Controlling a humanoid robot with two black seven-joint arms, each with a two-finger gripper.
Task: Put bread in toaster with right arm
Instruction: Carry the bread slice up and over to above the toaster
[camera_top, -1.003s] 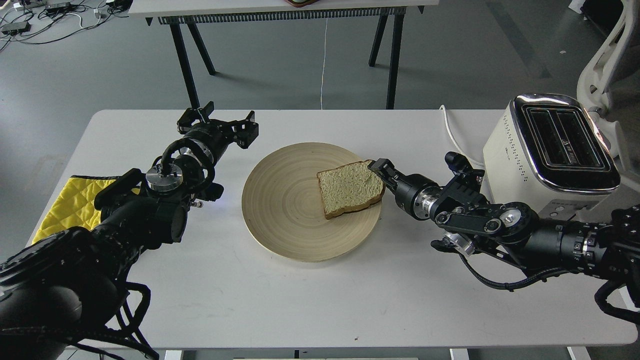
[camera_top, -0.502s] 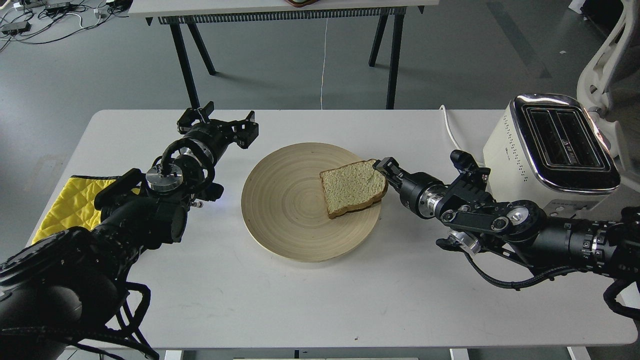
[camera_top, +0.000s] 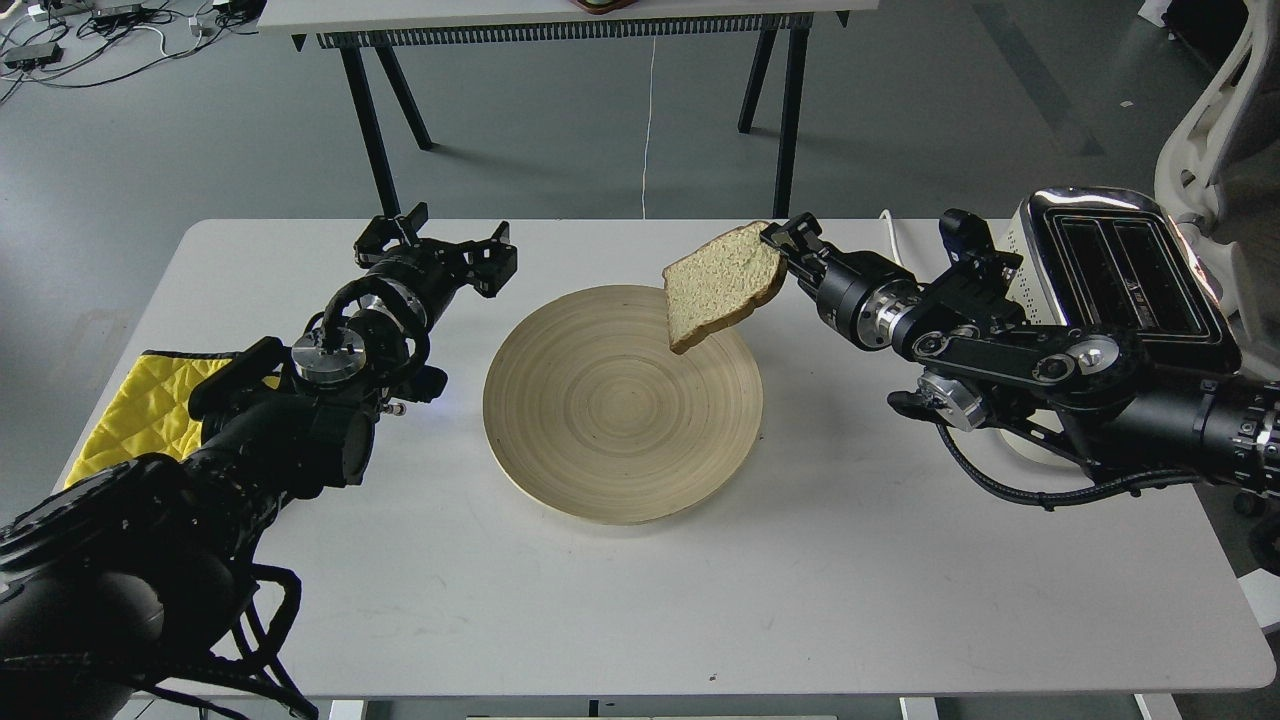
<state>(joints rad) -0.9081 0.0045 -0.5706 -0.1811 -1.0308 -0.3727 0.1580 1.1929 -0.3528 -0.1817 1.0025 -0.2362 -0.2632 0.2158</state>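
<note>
My right gripper (camera_top: 778, 242) is shut on the top right corner of the bread (camera_top: 720, 284), a pale tan slice with a brown crust. The slice hangs tilted in the air above the far right part of the round wooden plate (camera_top: 600, 440). The cream-white toaster (camera_top: 1120, 275) with a chrome top and two empty slots stands at the right end of the table, behind my right arm. My left gripper (camera_top: 438, 235) is open and empty, left of the plate near the table's far edge.
A yellow quilted cloth (camera_top: 140, 400) lies at the table's left edge under my left arm. A white cable (camera_top: 900, 262) runs from the toaster along the table. A second table (camera_top: 560, 20) stands on the floor beyond. A white chair (camera_top: 1215, 120) is at the far right.
My right gripper has lifted the bread off the plate, up and slightly right toward the toaster. The slice now hangs tilted in the air. The left arm has not moved.
</note>
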